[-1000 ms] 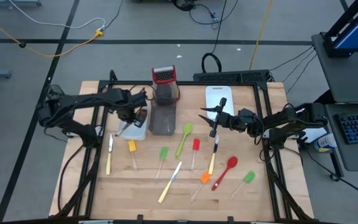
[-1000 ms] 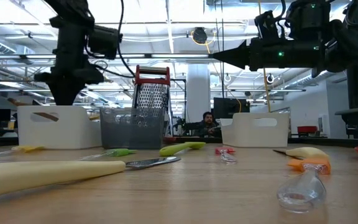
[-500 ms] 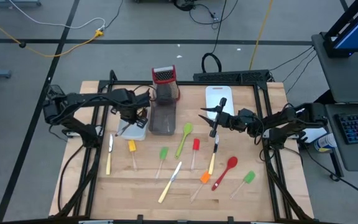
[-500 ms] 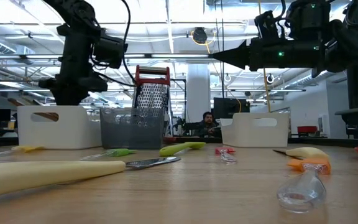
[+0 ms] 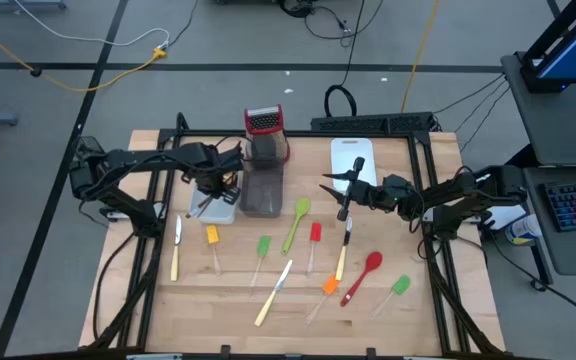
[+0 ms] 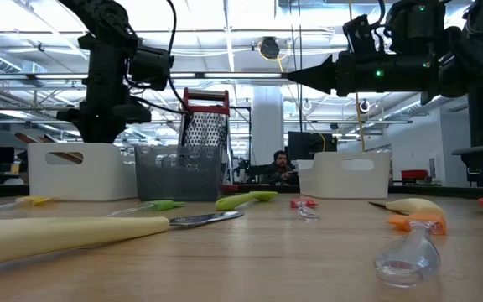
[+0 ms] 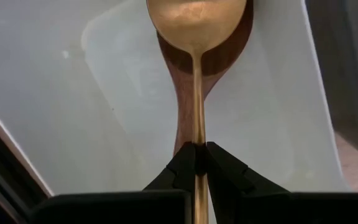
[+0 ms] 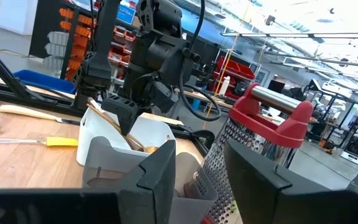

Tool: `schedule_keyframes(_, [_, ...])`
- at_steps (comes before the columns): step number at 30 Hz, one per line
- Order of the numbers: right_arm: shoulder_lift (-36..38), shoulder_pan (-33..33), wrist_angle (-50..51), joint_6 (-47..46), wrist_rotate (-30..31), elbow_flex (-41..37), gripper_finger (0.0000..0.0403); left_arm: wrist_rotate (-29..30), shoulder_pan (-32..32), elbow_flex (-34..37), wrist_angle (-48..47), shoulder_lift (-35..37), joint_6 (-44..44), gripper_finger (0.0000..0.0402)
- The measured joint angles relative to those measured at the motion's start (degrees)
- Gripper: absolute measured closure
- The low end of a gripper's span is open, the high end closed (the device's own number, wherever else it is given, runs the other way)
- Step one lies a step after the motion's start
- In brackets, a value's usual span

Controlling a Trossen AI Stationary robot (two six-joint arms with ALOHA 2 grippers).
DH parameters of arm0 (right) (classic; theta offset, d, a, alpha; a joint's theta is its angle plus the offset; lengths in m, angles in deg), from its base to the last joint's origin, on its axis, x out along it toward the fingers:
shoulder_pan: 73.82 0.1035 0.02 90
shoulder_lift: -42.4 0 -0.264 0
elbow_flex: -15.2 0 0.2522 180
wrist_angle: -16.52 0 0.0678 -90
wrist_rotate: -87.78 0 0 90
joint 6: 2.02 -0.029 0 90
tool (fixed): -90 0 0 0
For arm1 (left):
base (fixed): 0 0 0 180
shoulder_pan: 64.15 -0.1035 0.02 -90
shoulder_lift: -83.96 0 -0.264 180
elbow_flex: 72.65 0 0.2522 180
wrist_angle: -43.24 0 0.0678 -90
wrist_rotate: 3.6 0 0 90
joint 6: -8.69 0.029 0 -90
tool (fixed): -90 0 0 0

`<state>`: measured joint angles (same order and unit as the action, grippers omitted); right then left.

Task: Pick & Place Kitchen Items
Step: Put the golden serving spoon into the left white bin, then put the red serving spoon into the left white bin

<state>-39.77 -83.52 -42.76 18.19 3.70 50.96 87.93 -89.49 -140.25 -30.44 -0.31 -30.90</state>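
Observation:
My left gripper points down into the white tray at the table's far left, shut on a golden metal spoon. The spoon's bowl hangs over a darker wooden spoon lying on the tray floor. My right gripper is held level above the table's middle, open, with nothing between its fingers. Other kitchen items lie flat on the table: a knife, a yellow spatula, a green spoon, a red spoon and several more. My left gripper pinches the spoon's thin handle between its two fingers, well up from the bowl. The fingers come from above and lie across the handle. The spoon hangs bowl-down inside the tray. Whether the bowl touches the darker spoon, I cannot tell.
A grey tray stands right beside the white one, with a red-topped grater behind it. Another white tray sits at the far right. The table's near strip holds a pale knife and small spatulas.
My left gripper has eased a little toward the grey tray and down over the white tray, staying shut on the spoon.

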Motion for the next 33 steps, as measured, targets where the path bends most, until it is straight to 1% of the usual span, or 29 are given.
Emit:
schedule_keyframes(5, [0.00,0.00,0.00,0.00,0.00,0.00,0.0273,0.01,-0.03,0.02,-0.04,0.00,0.12,0.0380])
schedule_keyframes(12, [0.00,-0.01,0.01,0.00,0.00,0.00,0.0273,0.01,-0.03,0.02,-0.04,0.01,2.17,0.0380])
schedule_keyframes(16, [0.00,0.00,0.01,0.00,0.00,0.00,0.0273,0.03,-0.03,0.02,-0.11,0.02,4.84,0.0380])
schedule_keyframes(20, [0.00,0.01,0.01,0.00,0.00,0.00,0.0273,0.07,-0.03,0.02,-0.11,0.02,5.01,0.0378])
schedule_keyframes(23, [0.00,-0.01,0.01,0.00,-0.01,0.00,0.0273,0.07,-0.03,0.02,-0.11,0.02,4.98,0.0364])
schedule_keyframes(26, [0.00,-0.01,0.01,0.00,-0.01,0.00,0.0273,0.18,-0.03,0.02,-0.08,0.04,5.04,0.0340])
schedule_keyframes(29, [0.00,-0.01,0.01,0.00,0.00,0.00,0.0273,1.48,-0.01,0.02,-0.08,0.07,4.76,0.0319])
schedule_keyframes(33, [0.00,-0.01,0.01,0.00,0.00,0.00,0.0273,1.54,-0.01,0.02,-0.04,0.07,4.77,0.0302])
